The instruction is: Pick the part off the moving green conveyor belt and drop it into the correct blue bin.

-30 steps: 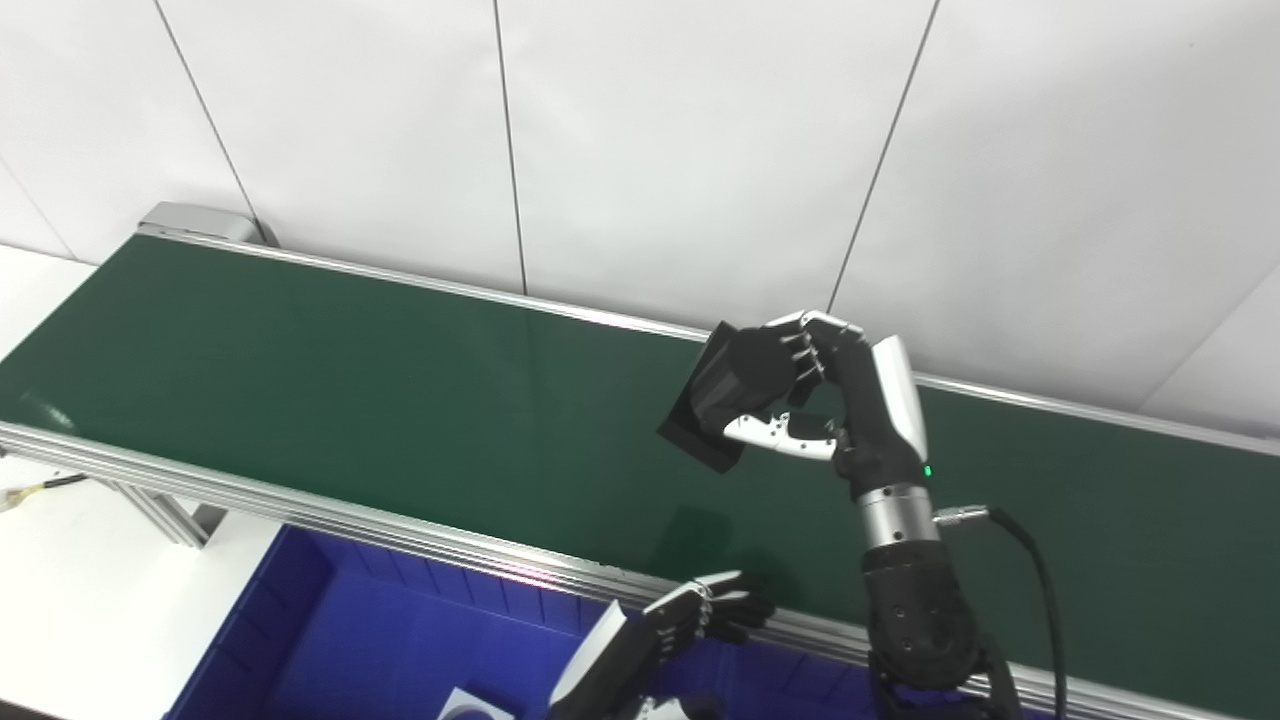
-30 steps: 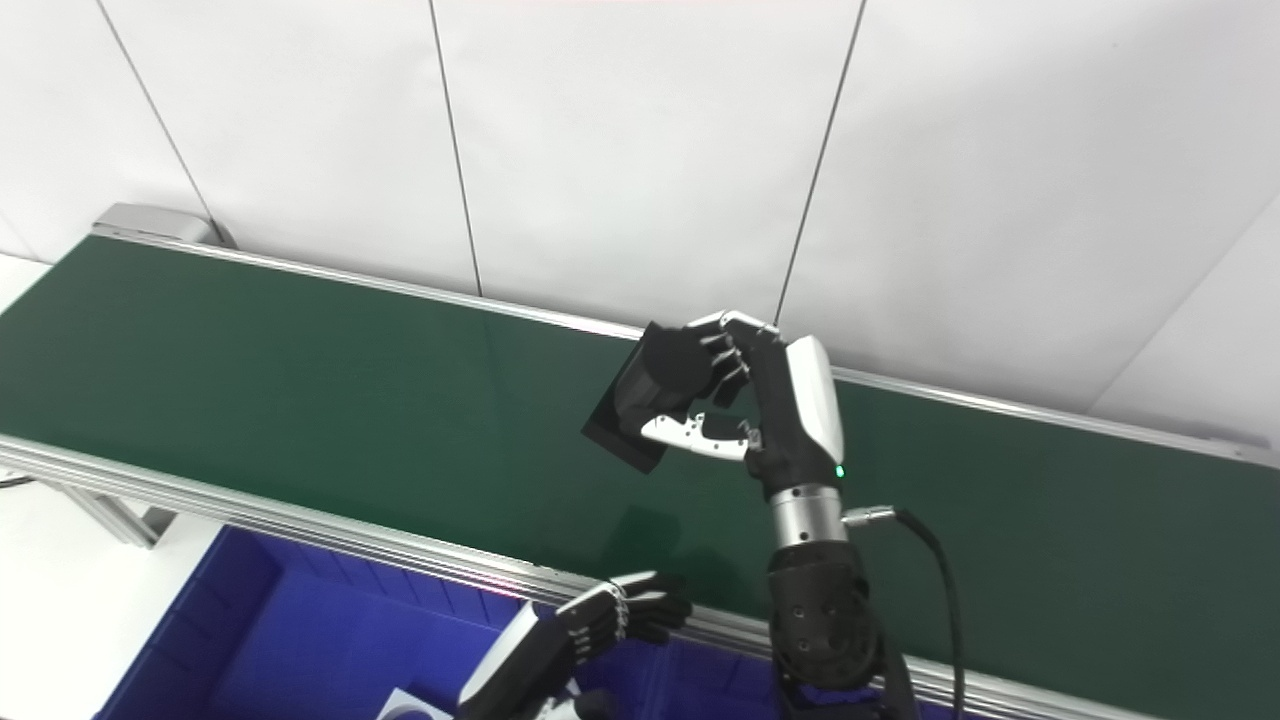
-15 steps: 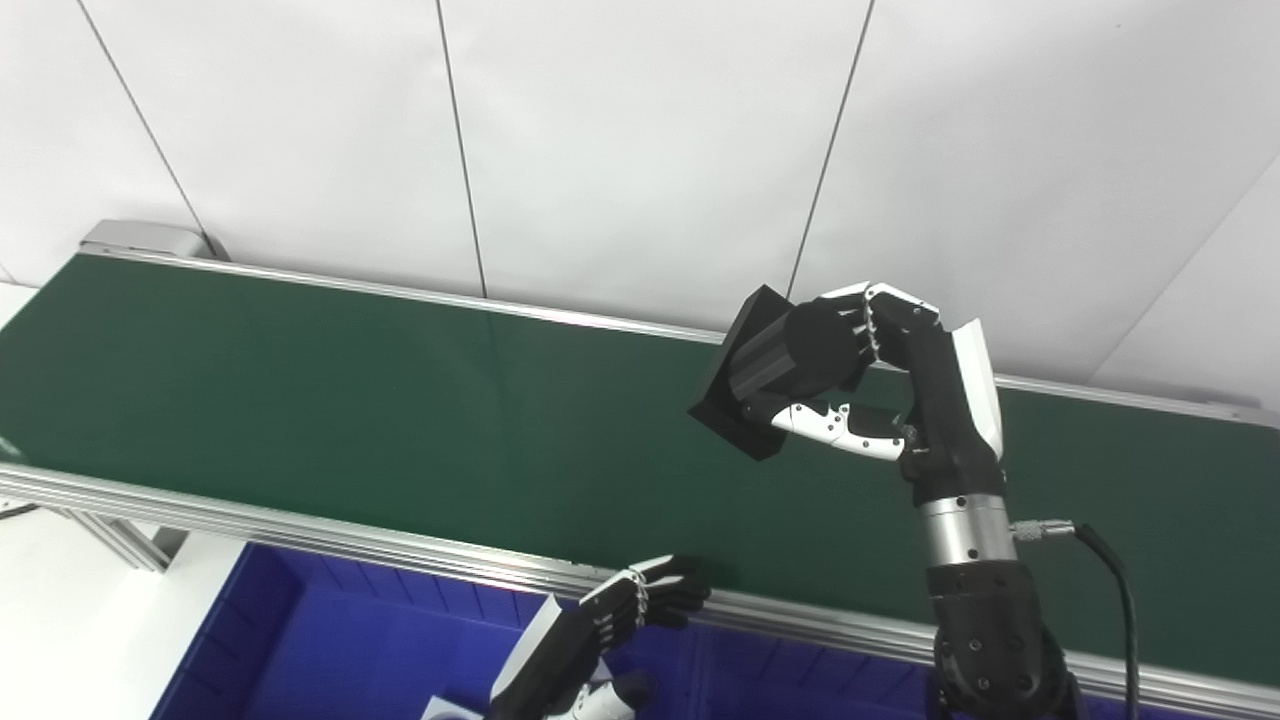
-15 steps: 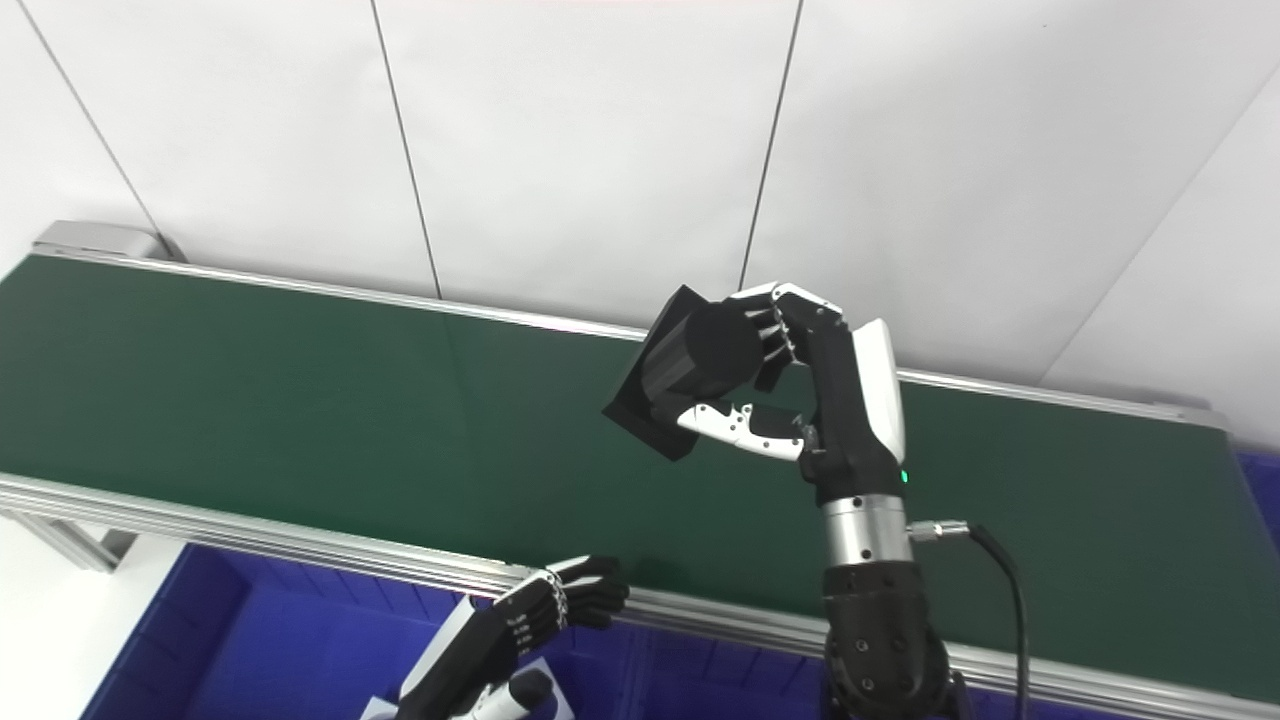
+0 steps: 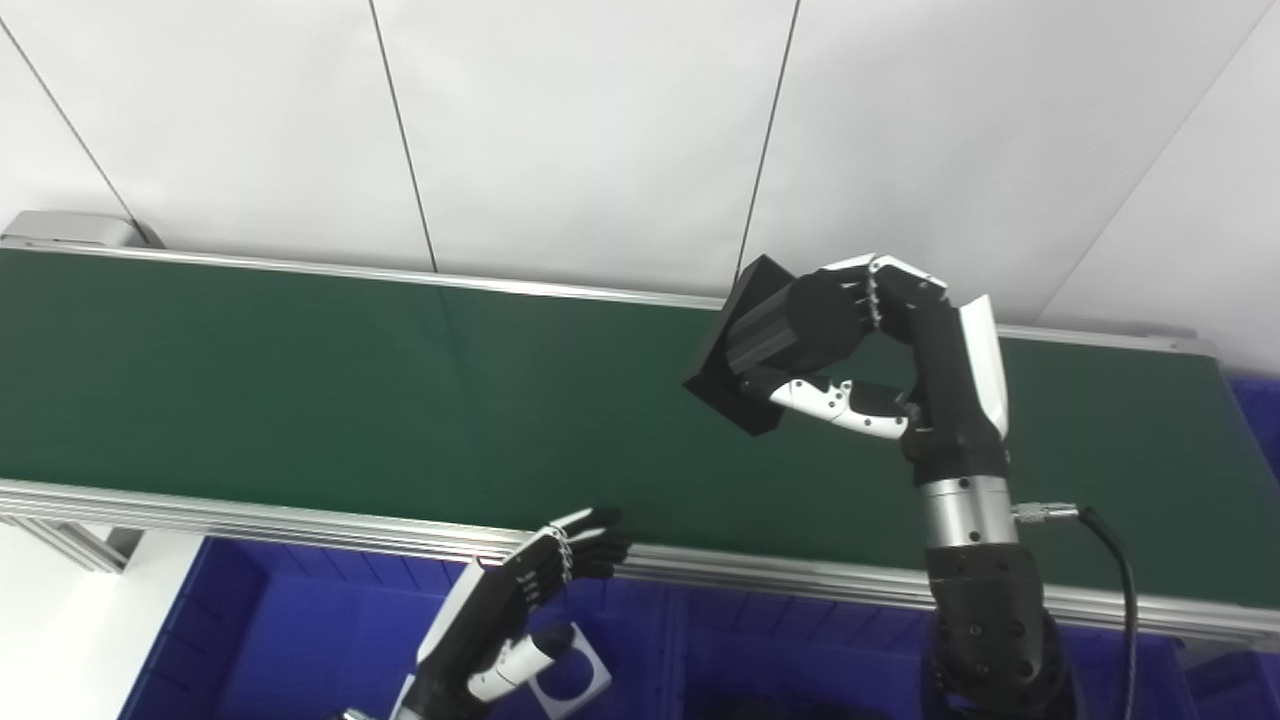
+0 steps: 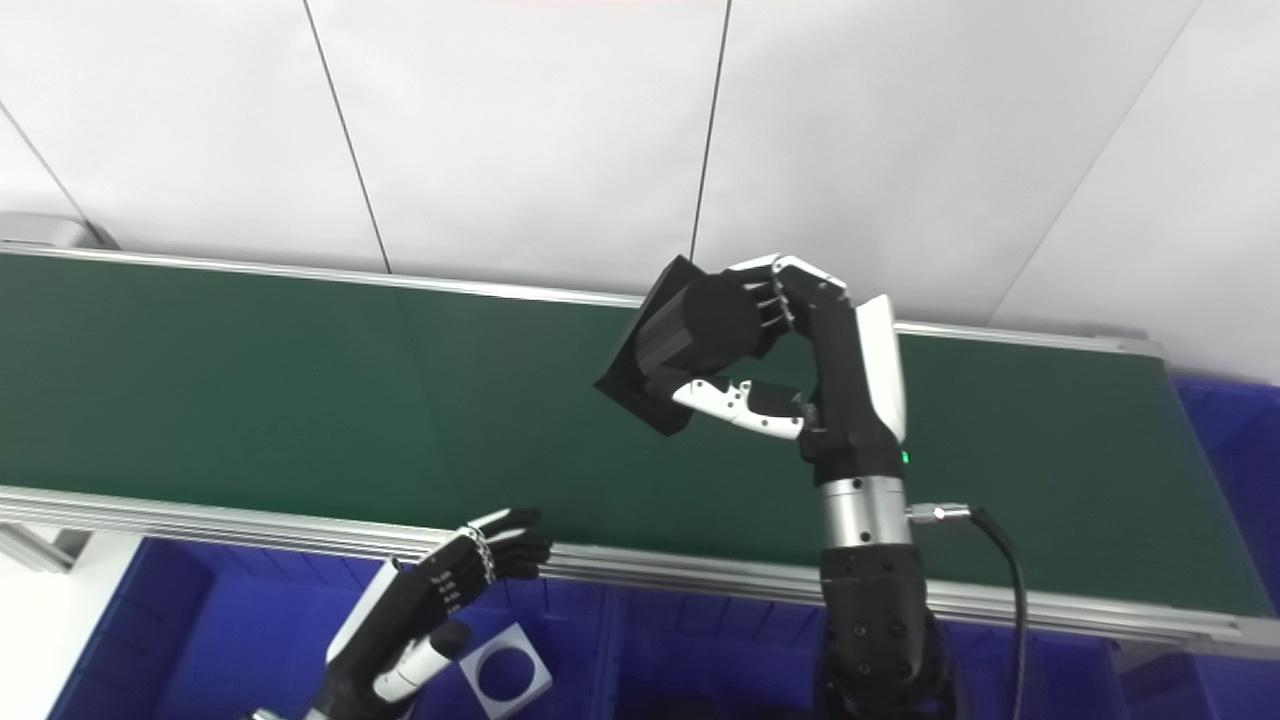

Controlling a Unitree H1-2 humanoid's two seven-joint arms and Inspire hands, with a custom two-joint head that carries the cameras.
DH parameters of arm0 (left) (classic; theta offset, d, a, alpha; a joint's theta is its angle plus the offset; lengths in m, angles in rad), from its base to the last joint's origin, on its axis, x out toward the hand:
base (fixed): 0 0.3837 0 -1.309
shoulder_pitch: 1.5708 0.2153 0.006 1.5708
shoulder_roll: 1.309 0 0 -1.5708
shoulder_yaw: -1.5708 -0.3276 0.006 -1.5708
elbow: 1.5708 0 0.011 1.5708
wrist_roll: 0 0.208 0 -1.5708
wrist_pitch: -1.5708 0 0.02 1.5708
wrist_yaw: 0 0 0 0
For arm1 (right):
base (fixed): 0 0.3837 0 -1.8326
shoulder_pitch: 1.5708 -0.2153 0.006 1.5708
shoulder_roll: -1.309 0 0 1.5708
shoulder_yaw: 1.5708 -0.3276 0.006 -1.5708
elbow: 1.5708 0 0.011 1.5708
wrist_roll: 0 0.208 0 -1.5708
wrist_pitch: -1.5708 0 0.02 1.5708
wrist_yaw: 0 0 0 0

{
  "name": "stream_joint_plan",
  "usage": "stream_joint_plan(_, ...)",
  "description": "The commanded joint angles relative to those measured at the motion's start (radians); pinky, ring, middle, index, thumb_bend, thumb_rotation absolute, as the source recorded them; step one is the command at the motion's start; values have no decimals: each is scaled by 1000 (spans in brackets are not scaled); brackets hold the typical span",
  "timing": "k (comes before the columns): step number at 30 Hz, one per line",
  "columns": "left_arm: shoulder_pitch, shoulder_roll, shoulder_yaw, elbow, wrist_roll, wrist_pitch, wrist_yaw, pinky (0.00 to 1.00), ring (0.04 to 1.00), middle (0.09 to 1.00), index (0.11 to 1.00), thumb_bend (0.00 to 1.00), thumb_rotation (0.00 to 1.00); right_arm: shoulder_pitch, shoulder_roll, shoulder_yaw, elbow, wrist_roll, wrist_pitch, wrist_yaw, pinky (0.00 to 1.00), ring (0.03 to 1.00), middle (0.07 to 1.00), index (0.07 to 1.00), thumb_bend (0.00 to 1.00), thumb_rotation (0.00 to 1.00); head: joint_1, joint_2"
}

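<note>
White wall panels behind; below them, green conveyor belt [image 5: 300,380] running edge to edge, silver rail along its near edge, blue bin [image 5: 300,650] tucked under that rail.

Right hand [image 5: 880,370] up over the belt's right half, closer to the far edge than the near, fingers and thumb wrapped round a black part [image 5: 775,345]: dark drum on a flat square base. Part clear of the belt surface, carried, not resting. Long axis tilted, drum end toward the palm, base plate pointing left and slightly down, over the belt. Thumb under the drum, fingers [image 5: 875,295] curled over the top.

Left hand [image 6: 450,590] low at the near rail, fingers loosely apart and slightly curled, holding nothing, fingertips just at the rail. Just beside it, down in the bin, a pale square plate [image 6: 508,678] with a round hole.

Deciding relation, as judged: bins lying toward the near edge and below the carrying hand, with another patch of blue [image 6: 1230,440] past the belt's right end. Right hand alone holding the part, so likely a pull back across the near rail before letting go. Which bin is correct: not readable from these views. Risk seemingly in the tilt, with the heavy base hanging out beyond the fingers.
</note>
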Motion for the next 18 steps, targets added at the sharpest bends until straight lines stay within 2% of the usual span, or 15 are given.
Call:
stream_joint_plan(1,-8,11,11,-21,-24,-35,-11,749,772,783,838,773,814,12,10,-13,-65,2,1,-12,298,394,471,494,530,0,-25,6)
stream_joint_plan(3,-9,15,18,-18,-31,-38,-16,749,771,782,839,775,817,36,10,-21,-89,-3,1,-14,267,366,471,493,530,0,-33,10)
stream_joint_plan(6,-12,20,25,-15,-36,-40,-22,747,767,776,839,779,823,77,4,-38,-133,-2,8,-11,306,396,469,493,530,0,-49,14)
stream_joint_plan(18,-23,33,54,-7,-91,-31,-55,750,759,772,838,771,788,209,18,-91,-252,-28,16,-24,337,407,460,497,531,0,-140,30)
